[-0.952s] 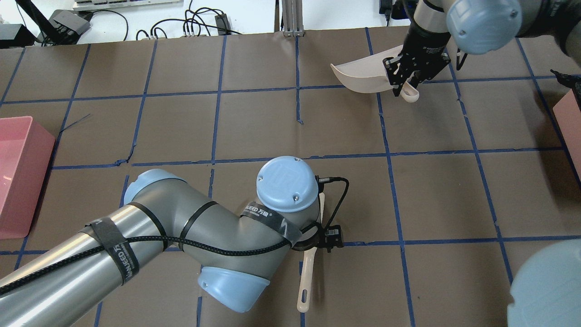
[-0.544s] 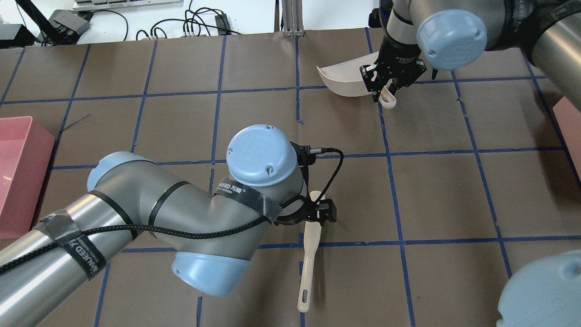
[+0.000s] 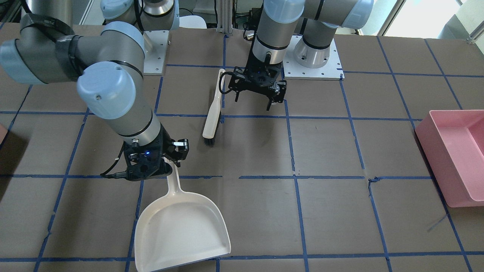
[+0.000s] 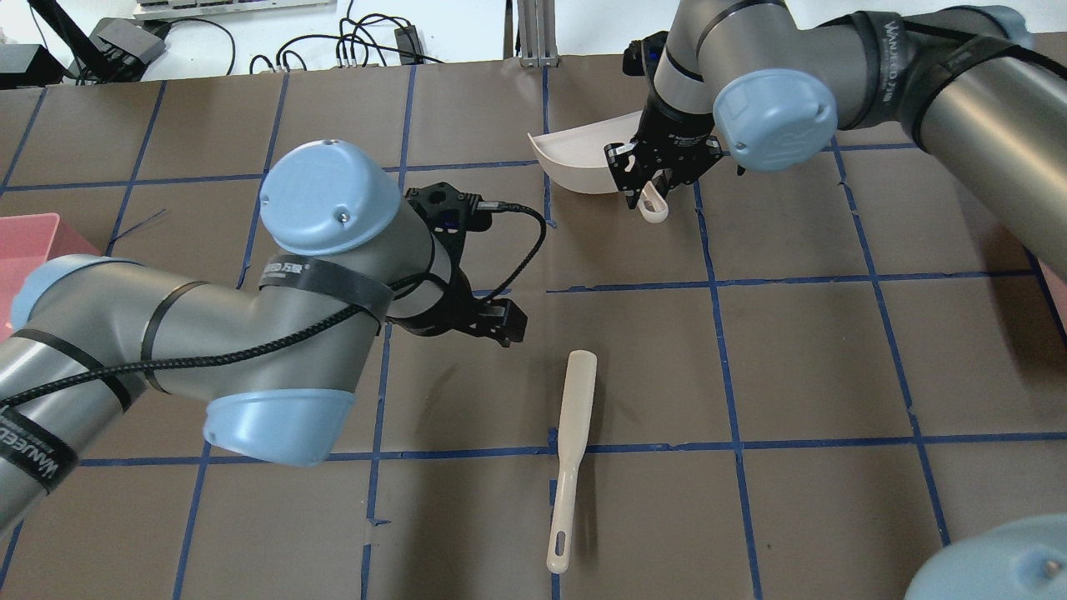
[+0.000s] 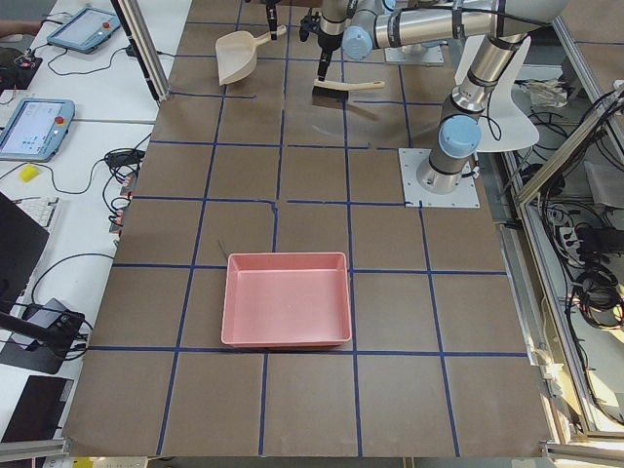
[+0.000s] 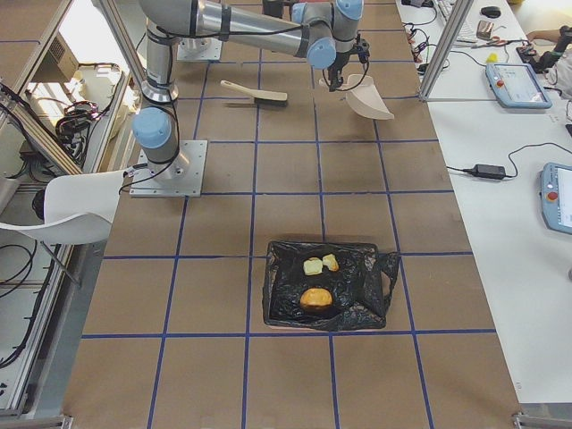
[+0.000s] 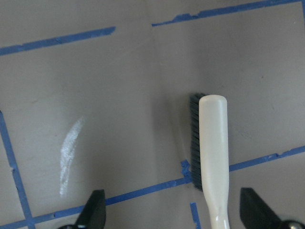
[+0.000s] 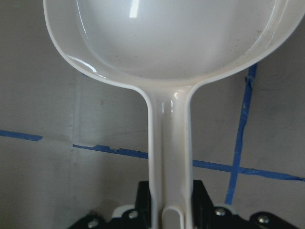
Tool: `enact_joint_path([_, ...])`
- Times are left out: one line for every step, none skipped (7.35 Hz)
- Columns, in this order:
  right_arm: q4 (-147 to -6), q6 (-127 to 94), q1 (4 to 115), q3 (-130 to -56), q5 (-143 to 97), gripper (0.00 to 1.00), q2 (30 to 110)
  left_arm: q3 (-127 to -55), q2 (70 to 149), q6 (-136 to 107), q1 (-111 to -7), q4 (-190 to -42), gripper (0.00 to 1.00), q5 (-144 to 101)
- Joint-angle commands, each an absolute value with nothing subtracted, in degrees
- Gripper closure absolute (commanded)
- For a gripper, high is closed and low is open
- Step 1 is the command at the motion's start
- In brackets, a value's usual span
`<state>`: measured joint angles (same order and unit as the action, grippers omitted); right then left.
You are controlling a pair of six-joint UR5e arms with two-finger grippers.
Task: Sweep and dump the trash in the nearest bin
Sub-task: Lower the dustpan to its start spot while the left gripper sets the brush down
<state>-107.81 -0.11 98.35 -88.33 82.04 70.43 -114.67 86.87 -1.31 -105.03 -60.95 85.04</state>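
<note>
Across the brown surface (image 4: 792, 350), the left tool (image 7: 174, 214) gapes empty near the brush (image 4: 575, 417), while the right tool (image 8: 169, 205) clamps the dustpan (image 3: 181, 230) by its handle. The trash (image 6: 313, 298) sits inside the black-lined bin (image 6: 357, 313).

Overhead, front views opposed; shared dustpan (image 4: 582, 167)

Grey arms (image 4: 192, 325), pale-blue joint caps (image 4: 329, 196), black cables (image 4: 167, 364)

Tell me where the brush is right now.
In the overhead view, the brush lies on the table near the centre, beside the open left gripper and nearer the robot than the dustpan.
</note>
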Motion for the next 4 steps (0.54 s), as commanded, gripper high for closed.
enact_joint_path([-111.43,-7.0,102.9,-90.43,81.83,1.0,70.31,-114.61,84.65,9.01,-99.94,-60.91,0.0,92.85])
enact_joint_path([-113.19,-11.03,104.14,-91.22,81.83,1.0,70.14,-114.7,84.2,9.57,-99.67,-61.87,0.0,93.25])
enact_joint_path([-114.51,-12.12,105.28,-92.19,81.74,1.0,69.79,-114.7,83.68,9.67,-99.58,-62.22,0.0,93.25])
enact_joint_path([-117.22,-12.48,105.55,-93.24,81.74,1.0,69.35,-114.7,82.45,9.75,-99.58,-64.49,0.0,93.34])
